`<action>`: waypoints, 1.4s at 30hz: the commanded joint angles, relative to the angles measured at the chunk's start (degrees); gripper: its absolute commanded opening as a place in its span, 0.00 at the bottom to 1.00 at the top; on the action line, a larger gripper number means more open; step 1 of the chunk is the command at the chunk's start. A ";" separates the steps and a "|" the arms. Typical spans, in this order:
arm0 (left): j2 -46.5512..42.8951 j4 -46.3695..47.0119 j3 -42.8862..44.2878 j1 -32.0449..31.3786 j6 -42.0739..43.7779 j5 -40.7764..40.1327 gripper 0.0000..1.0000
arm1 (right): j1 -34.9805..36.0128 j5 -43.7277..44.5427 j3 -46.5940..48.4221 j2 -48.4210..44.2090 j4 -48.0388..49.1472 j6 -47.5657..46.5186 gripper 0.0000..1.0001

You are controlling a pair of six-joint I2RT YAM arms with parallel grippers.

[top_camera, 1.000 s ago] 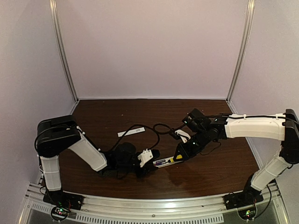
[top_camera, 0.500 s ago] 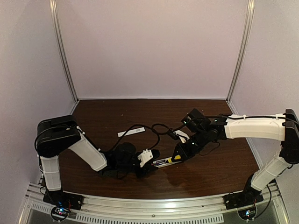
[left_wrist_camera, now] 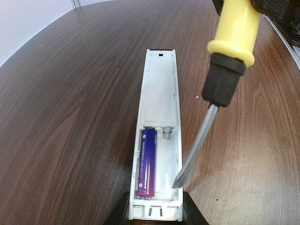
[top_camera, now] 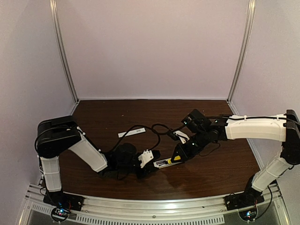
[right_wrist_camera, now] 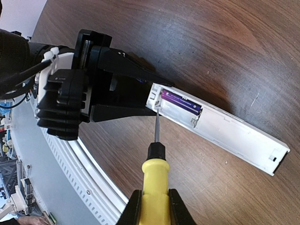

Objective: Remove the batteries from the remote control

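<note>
We log the left gripper (left_wrist_camera: 155,213) clamped on the near end of the remote control (left_wrist_camera: 160,89), compartment open. One battery (left_wrist_camera: 146,161) sits in the remote's left slot. The right slot looks empty, so we judge the job half done. The screwdriver (left_wrist_camera: 233,42) tip rests in that slot, with the right gripper (right_wrist_camera: 152,206) closed round its handle.

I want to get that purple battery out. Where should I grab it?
Probably its round sides near the middle, from above. The battery lies flat in the open remote, and the slot beside it is empty except the screwdriver tip, leaving finger room.
</note>
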 commanded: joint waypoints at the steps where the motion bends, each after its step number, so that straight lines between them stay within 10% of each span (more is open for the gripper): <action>1: 1.86 -1.77 -0.55 -0.35 0.34 -0.12 0.00 | 0.42 -0.41 1.51 0.76 0.91 0.18 0.00; 20: -1.43 -0.18 -2.84 -0.40 -0.87 -4.46 0.04 | 0.15 5.77 1.56 -3.53 -3.02 -2.77 0.00; 42: -10.43 -5.38 -2.49 -0.40 -0.47 -10.07 0.97 | -2.47 11.99 -2.20 -11.08 0.29 -3.24 0.00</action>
